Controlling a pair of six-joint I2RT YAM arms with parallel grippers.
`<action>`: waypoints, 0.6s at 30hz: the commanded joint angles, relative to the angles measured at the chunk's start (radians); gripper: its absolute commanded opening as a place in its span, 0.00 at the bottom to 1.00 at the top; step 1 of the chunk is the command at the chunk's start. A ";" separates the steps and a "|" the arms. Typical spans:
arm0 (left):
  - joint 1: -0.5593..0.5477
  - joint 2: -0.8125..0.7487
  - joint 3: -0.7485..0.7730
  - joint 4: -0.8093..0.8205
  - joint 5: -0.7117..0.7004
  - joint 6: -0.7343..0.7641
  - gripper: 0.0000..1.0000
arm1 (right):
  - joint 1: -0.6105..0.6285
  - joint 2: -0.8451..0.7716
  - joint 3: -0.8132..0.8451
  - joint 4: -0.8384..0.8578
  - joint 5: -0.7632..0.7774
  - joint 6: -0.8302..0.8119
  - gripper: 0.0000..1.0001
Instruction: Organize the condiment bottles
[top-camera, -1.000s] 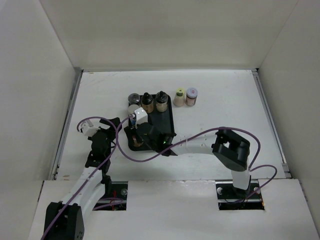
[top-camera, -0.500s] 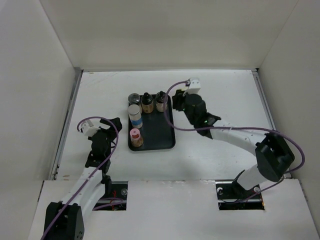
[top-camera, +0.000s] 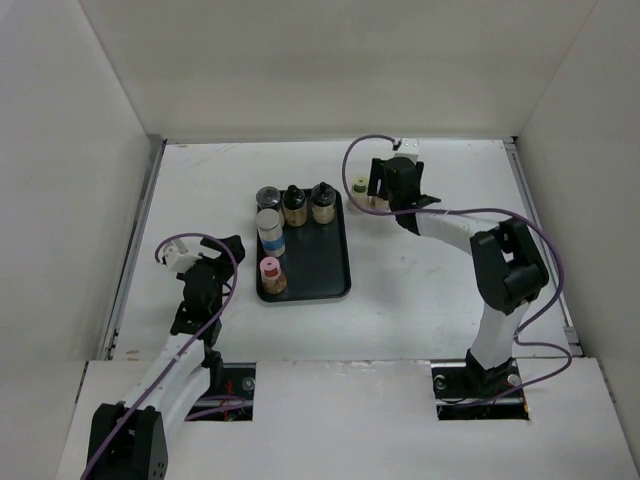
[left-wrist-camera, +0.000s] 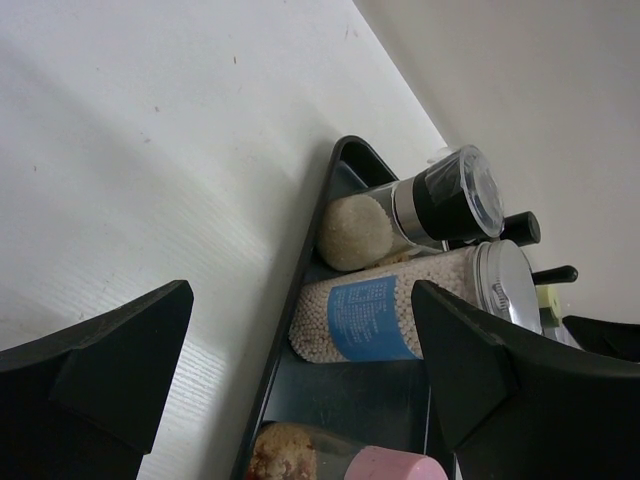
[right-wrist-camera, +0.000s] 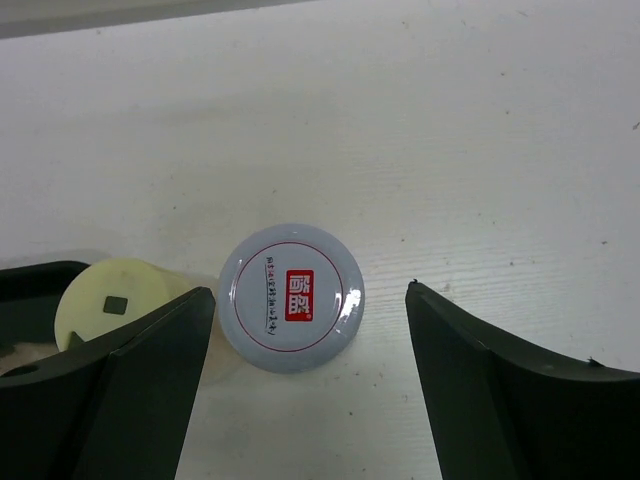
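- Top external view: a matte white table (top-camera: 200, 200) with plain white walls around it. A shallow, glossy black rectangular tray (top-camera: 320, 262) with rounded corners sits left of centre.
- Five small round jars stand inside the tray. Along its far edge are a clear-lidded jar (top-camera: 267, 197) and two black-capped jars (top-camera: 293, 203), (top-camera: 322, 200).
- Down the tray's left side stands a taller silver-capped jar with a blue label (top-camera: 269, 230), then a pink-capped jar (top-camera: 270, 273) of tan grains nearer the arms.
- Two more jars stand on the bare table just right of the tray's far corner: a yellow-capped jar (top-camera: 359, 187) and, mostly hidden under the arm, a pale purple-capped jar (right-wrist-camera: 291, 297).
- Right wrist view: the purple cap is a smooth flat disc with a red square label and a thin red ring. The right gripper (right-wrist-camera: 310, 390) hangs over it with dark wedge-shaped fingers spread wide either side, touching nothing. The yellow cap lies just beside the left finger.
- The left gripper (top-camera: 212, 262) hovers over bare table left of the tray, jaws parted and empty.
- A purple cable (top-camera: 350, 170) loops above each arm.
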 joint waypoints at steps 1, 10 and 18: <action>-0.008 0.009 0.006 0.045 0.001 0.009 0.93 | -0.003 0.002 0.050 0.001 -0.037 -0.019 0.84; -0.002 0.019 0.006 0.052 0.012 0.008 0.94 | -0.023 0.090 0.121 -0.042 -0.068 -0.020 0.83; -0.004 0.011 0.004 0.054 0.006 0.011 0.94 | -0.053 0.119 0.136 -0.051 -0.040 -0.017 0.66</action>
